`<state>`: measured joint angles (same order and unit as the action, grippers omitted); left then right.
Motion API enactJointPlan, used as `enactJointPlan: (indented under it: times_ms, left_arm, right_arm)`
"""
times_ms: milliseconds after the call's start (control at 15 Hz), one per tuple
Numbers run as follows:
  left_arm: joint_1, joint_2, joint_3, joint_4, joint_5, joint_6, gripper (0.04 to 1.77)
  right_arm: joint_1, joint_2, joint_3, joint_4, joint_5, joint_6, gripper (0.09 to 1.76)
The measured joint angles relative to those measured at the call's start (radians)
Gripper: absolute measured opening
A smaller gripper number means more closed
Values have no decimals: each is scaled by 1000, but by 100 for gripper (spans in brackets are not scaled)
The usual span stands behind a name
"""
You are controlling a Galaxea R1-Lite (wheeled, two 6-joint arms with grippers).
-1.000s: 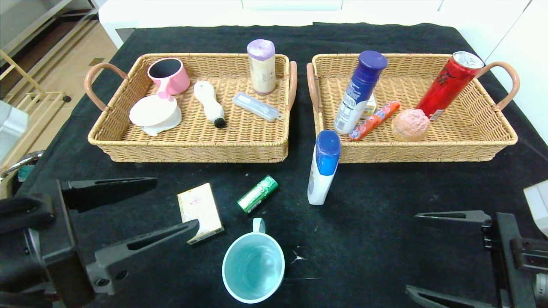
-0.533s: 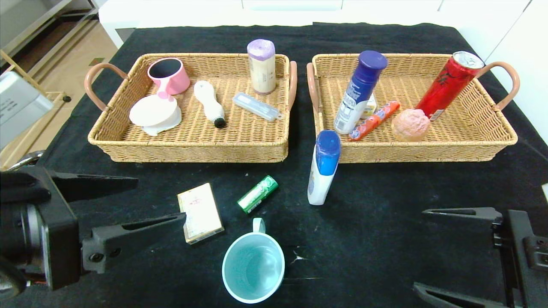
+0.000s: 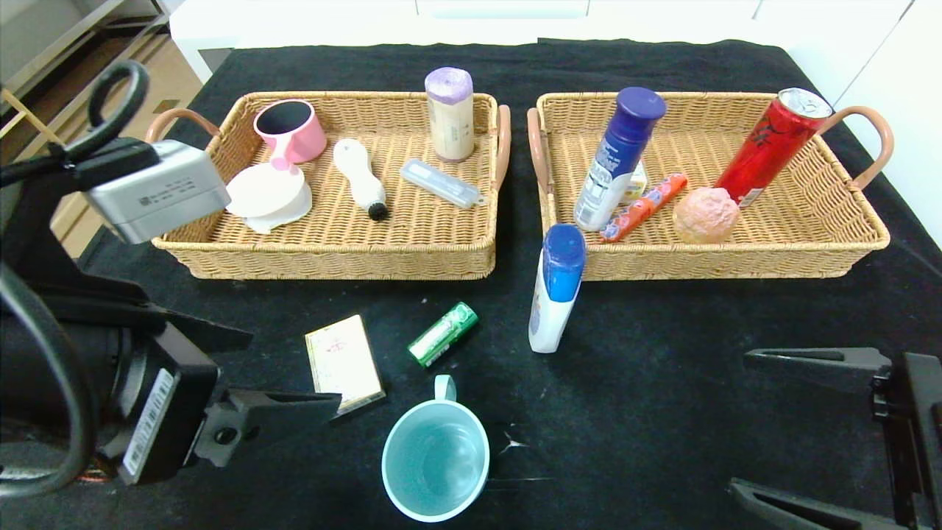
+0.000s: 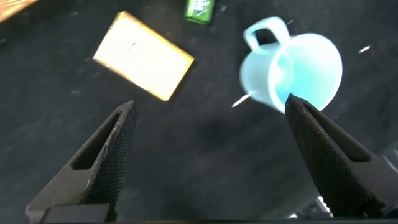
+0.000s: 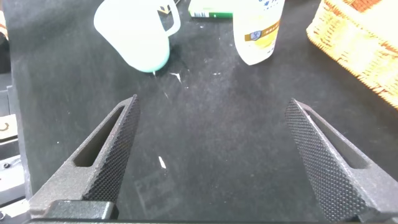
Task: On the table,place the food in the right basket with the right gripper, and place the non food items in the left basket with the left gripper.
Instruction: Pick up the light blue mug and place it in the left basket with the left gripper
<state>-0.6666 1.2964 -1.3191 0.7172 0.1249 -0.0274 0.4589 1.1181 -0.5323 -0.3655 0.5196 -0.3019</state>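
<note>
my left claw (image 3: 243,372) has swung round by the box (image 3: 344,365), wide open and empty. i think i grab the box next. right claw (image 3: 809,430) waits, open, empty.

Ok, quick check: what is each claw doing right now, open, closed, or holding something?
Left claw: open, holding nothing, over the table near the yellow box.
Right claw: open, holding nothing, over the table.

We find two baskets side by side across the upper frame: left basket (image 3: 331,243) and right basket (image 3: 736,258). Below them on the table (image 3: 662,353), left to right, lie a box (image 3: 344,366), tube (image 3: 443,334) and bottle (image 3: 556,288); the mug (image 3: 436,460) sits lowest, at centre.
</note>
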Motion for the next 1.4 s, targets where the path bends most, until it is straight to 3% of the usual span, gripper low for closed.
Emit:
enactJointPlan:
  times_ms: [267, 467, 1400]
  left_arm:
    - [-93, 54, -18, 10, 1, -13, 172]
    - [-122, 80, -4, 9, 17, -13, 172]
    - [-145, 166, 49, -39, 97, -36, 172]
  right_arm:
    - [-9, -4, -8, -1, -1, 17, 171]
    - [-11, -3, -9, 0, -1, 17, 171]
    - [-22, 2, -9, -1, -2, 17, 171]
